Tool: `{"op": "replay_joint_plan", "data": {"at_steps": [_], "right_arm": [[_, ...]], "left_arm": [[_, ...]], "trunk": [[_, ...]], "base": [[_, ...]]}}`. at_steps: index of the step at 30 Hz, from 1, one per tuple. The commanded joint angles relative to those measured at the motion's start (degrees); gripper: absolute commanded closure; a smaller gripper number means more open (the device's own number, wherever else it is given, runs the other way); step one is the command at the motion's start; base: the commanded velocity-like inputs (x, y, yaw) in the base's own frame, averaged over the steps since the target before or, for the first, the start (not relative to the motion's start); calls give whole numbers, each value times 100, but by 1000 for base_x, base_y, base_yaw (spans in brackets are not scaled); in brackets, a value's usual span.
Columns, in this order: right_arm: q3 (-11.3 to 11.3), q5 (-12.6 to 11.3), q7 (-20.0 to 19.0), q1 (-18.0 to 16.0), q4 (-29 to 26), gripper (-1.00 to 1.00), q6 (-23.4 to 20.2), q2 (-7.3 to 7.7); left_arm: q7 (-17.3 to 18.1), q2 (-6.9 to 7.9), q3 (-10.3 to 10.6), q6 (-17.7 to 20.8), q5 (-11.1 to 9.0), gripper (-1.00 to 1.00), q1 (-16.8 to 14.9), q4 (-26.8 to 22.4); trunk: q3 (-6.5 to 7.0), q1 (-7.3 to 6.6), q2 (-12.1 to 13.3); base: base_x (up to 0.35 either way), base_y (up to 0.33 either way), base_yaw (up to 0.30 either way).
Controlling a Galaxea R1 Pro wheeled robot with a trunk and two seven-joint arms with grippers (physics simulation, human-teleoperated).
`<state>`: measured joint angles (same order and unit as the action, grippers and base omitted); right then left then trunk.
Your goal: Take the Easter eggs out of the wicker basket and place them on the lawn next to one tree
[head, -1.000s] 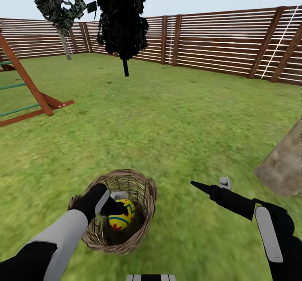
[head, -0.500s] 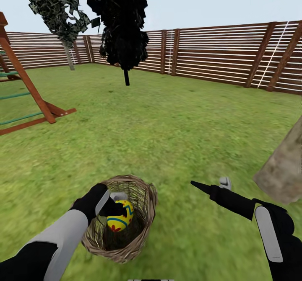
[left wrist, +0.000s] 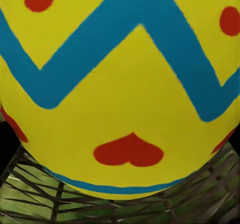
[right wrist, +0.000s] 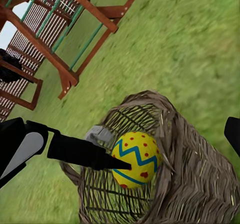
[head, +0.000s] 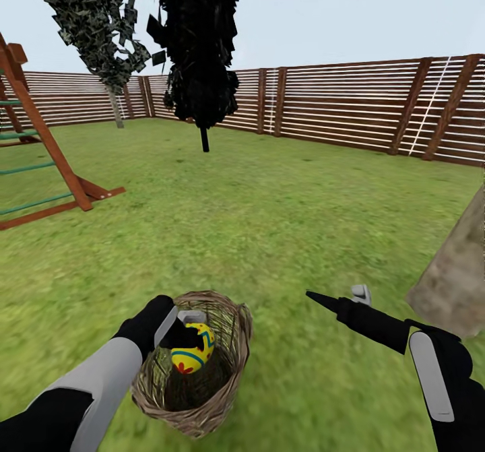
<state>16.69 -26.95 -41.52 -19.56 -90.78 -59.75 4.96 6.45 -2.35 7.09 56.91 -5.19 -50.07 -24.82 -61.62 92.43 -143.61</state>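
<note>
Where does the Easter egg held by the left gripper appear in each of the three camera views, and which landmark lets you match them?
Head view: egg low, left of centre, at the basket's mouth, in the left gripper.
Left wrist view: egg close up, covering most of the picture.
Right wrist view: egg just below centre, inside the rim.
Shared landmark: the basket, its wicker around or under the egg in all three.

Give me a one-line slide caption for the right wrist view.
Left gripper holds a yellow Easter egg at the wicker basket mouth on the lawn.
</note>
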Motion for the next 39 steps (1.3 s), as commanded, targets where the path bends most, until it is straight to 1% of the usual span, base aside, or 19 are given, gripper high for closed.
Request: {"op": "replay_joint_plan", "data": {"at_steps": [1, 9, 12, 14, 21, 29, 39], "right_arm": [[2, 32, -40, -4, -1, -100, -25, -2], [-23, 33, -40, -4, -1, -100, -25, -4], [-27, 33, -40, -11, -1, -100, -25, -4], [-30, 32, -40, -12, -1, -100, -25, -4], [-29, 32, -40, -13, -1, -100, -25, -4], [-37, 40, -24, -22, -1, -100, -25, -4], [-43, 40, -28, -22, -1, -100, -25, -4]], "left_arm": [[-21, 6, 44, 21, -45, 100, -2, -6], [-42, 6, 55, 117, -35, 100, -2, -6], [-91, 6, 56, 271, -35, 100, -2, -6], [-152, 3, 50, 309, -38, 100, -2, -6], [-187, -2, 49, 309, -35, 100, -2, -6], [-208, -3, 129, 309, -35, 100, -2, -6], [-214, -6, 152, 309, -35, 100, -2, -6]], "trunk": [[18, -3, 0], [195, -24, 10], [261, -32, 14], [306, -37, 17], [461, -55, 26], [638, -76, 37], [818, -295, 437]], "base": [[0, 0, 0], [0, 0, 0], [0, 0, 0], [0, 0, 0], [0, 0, 0], [0, 0, 0], [0, 0, 0]]}}
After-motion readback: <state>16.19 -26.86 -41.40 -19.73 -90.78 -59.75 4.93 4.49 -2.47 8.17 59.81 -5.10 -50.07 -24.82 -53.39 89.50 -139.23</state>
